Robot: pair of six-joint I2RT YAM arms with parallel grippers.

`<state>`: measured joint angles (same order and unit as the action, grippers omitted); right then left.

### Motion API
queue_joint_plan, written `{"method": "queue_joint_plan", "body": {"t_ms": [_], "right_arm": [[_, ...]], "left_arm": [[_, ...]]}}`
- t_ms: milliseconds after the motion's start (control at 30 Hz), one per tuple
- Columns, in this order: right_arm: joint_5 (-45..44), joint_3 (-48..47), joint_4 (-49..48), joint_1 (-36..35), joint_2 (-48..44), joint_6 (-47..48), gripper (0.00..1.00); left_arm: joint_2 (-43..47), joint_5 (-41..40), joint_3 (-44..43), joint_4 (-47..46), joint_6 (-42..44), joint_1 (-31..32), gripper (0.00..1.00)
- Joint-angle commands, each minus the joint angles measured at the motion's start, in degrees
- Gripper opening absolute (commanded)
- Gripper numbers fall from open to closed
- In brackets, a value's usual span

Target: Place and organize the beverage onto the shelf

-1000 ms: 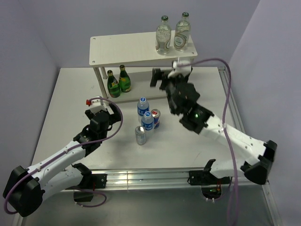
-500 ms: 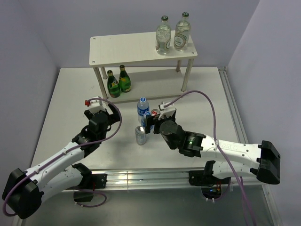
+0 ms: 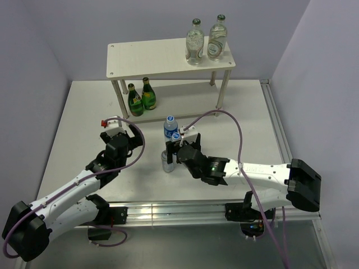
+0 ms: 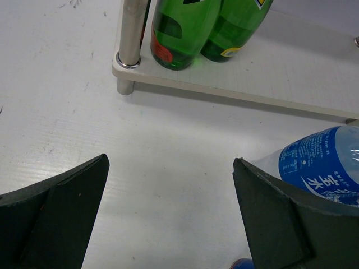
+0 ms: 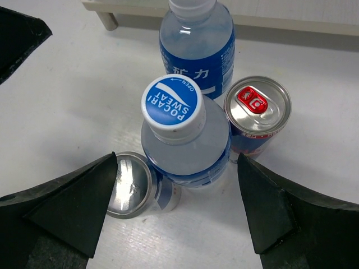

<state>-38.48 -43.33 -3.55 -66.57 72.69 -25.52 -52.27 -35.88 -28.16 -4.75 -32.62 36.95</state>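
The shelf (image 3: 151, 56) stands at the back with two clear glass bottles (image 3: 205, 40) on its top board and two green bottles (image 3: 141, 96) on the lower board (image 4: 269, 73). In front of it on the table are a blue-label water bottle (image 5: 196, 39), a Pocari Sweat bottle (image 5: 182, 129), a red-tab can (image 5: 257, 109) and a silver can (image 5: 132, 185). My right gripper (image 5: 177, 162) is open just above this group, its fingers either side of the Pocari bottle and touching nothing. My left gripper (image 4: 170, 162) is open and empty, low over the table, facing the green bottles (image 4: 182, 28).
A shelf leg (image 4: 130, 33) stands beside the green bottles. The water bottle (image 4: 322, 162) lies just past my left gripper's right finger. The left half of the top board is bare. Purple walls close in the table at the back and on both sides.
My right arm has swung down from the shelf's right end to the drinks on the table, still open. The left arm has hardly moved.
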Motion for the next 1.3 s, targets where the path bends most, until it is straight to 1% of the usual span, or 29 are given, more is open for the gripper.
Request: {"method": "queue_joint_plan", "body": {"t_ms": [0, 233, 333, 433, 467, 533, 567, 633, 667, 767, 833, 900, 967, 1000, 1033, 1067, 1100, 1167, 1267], "right_arm": [[-1.51, -1.76, -2.69, -0.14, 1.05, -1.29, 0.94], [-1.6, -2.72, -3.48, -0.06, 4.65, -1.46, 0.91], [-1.6, -3.34, -3.3, -0.06, 6.15, -1.46, 0.85], [-1.86, -3.69, -3.3, -0.06, 7.03, -1.55, 0.74], [-1.95, -3.86, -3.22, -0.06, 7.12, -1.55, 0.64], [-2.48, -4.04, -2.87, -0.06, 7.29, -1.55, 0.57], [-2.48, -4.13, -2.69, -0.06, 7.38, -1.64, 0.47], [-2.48, -4.31, -2.43, -0.06, 7.21, -1.29, 0.4], [-2.3, -4.39, -2.34, -0.06, 7.12, -1.2, 0.33], [-2.04, -4.39, -2.07, -0.14, 6.42, -1.03, 0.26], [-2.13, -4.31, -1.73, -0.14, 6.15, -1.02, 0.26], [-2.3, -4.48, -1.55, -0.06, 5.98, -1.02, 0.29], [-2.3, -4.48, -1.37, -0.14, 5.89, -1.38, 0.36], [-2.13, -4.48, -1.37, -0.06, 5.8, -1.46, 0.42], [-2.13, -4.57, -1.37, -0.14, 5.71, -1.46, 0.51], [-1.78, -4.57, -1.46, -0.06, 5.71, -1.46, 0.67], [-1.69, -4.57, -1.63, -0.14, 5.54, -1.2, 0.73], [-1.86, -4.66, -2.07, -0.14, 5.62, -1.11, 0.82], [-2.91, -5.36, -2.86, -0.14, 6.85, 0.29, 0.84]], "left_arm": [[0.94, -0.24, 0.13, -0.34, -0.43, -0.21, 0.99], [0.94, -0.33, 0.04, -0.34, -0.34, -0.21, 0.99], [1.03, -0.42, 0.13, -0.26, -0.25, -0.21, 0.99], [1.56, -0.51, 0.3, -0.26, -0.25, -0.21, 0.99], [1.56, -0.51, 0.3, -0.26, -0.25, -0.21, 0.99], [1.65, -0.51, 0.3, -0.17, -0.25, -0.21, 0.99], [1.65, -0.42, 0.21, -0.26, -0.25, -0.21, 0.99], [1.56, -0.42, 0.13, -0.08, -0.25, -0.21, 0.99], [1.56, -0.42, 0.13, -0.17, -0.25, -0.21, 0.99], [1.73, -0.33, 0.13, -0.17, -0.25, -0.21, 0.99], [1.91, -0.24, 0.21, -0.26, -0.25, -0.21, 0.99], [2.0, -0.33, 0.3, -0.17, -0.25, -0.21, 0.99], [2.09, -0.42, 0.3, -0.17, -0.25, -0.21, 0.99], [2.09, -0.42, 0.3, -0.17, -0.25, -0.21, 0.99], [2.09, -0.42, 0.3, -0.26, -0.25, -0.3, 1.0], [2.0, -0.42, 0.21, -0.08, -0.34, -0.21, 0.99], [1.91, -0.42, 0.21, -0.08, -0.34, -0.3, 0.99], [2.08, -0.42, 0.3, -0.25, -0.34, -0.21, 0.99], [2.17, -0.42, 0.39, -0.17, -0.25, -0.21, 0.99]]}}
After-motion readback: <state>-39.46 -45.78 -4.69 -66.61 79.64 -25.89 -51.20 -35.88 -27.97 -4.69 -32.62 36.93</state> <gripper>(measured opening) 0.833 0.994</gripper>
